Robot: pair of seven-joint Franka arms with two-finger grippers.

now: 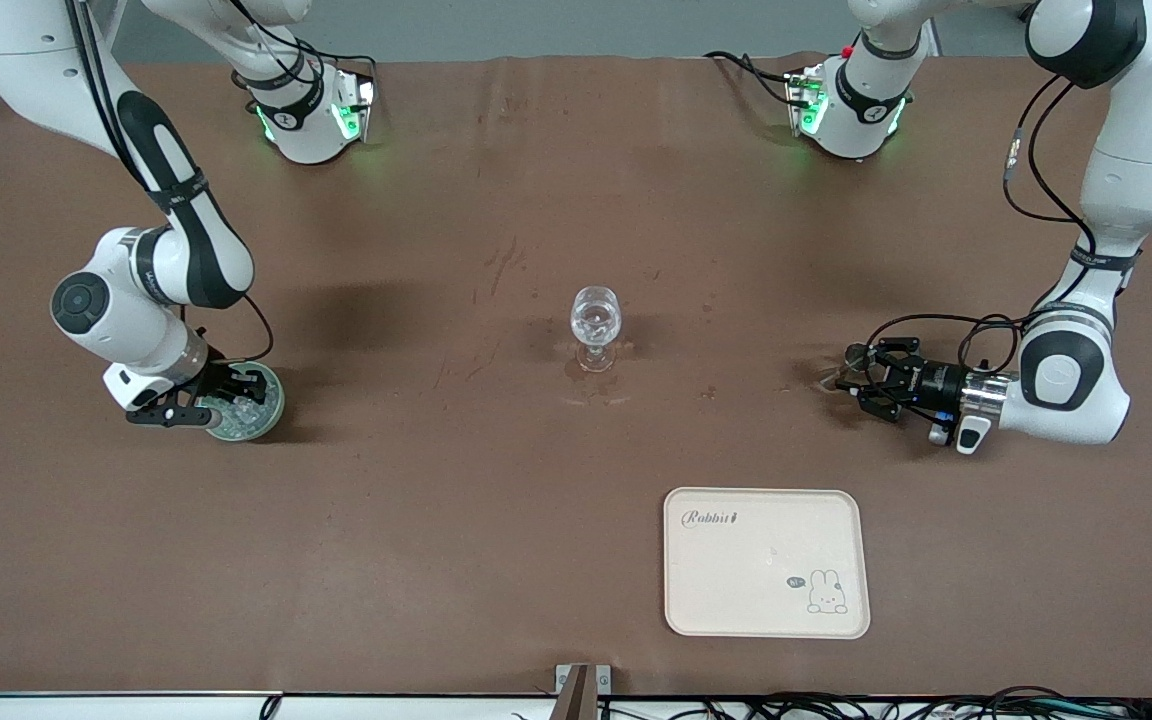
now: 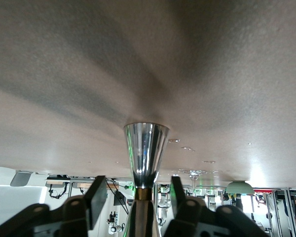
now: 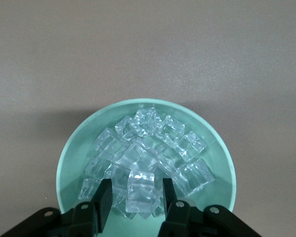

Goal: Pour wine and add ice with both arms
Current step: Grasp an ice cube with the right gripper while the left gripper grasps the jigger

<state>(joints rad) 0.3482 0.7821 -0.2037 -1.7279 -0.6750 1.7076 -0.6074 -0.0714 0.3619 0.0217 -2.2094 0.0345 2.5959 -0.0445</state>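
Lying near the worktop [image 1: 436, 500] edge at the right arm's end, one green bowl [image 3: 71, 158] of heaped ice [image 3: 153, 140] is entered by the right pincer [image 3: 137, 197], closing on one ice cube [image 3: 140, 187]. One glass [image 1: 596, 325] is set mid-worktop with open room around it, and one tray [image 1: 766, 600] nearer the camera. The left pincer [image 2: 138, 190] is held released astride a metal cone [image 2: 145, 143] whose wide end is down on the table.

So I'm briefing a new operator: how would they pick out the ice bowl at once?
Start at the right arm's end of the brown table, where the right gripper reaches down. Under it sits a round mint-green bowl heaped with clear ice cubes, one cube between the fingers. Unlike the stemmed glass mid-table or the flat cream tray, it is green and low.
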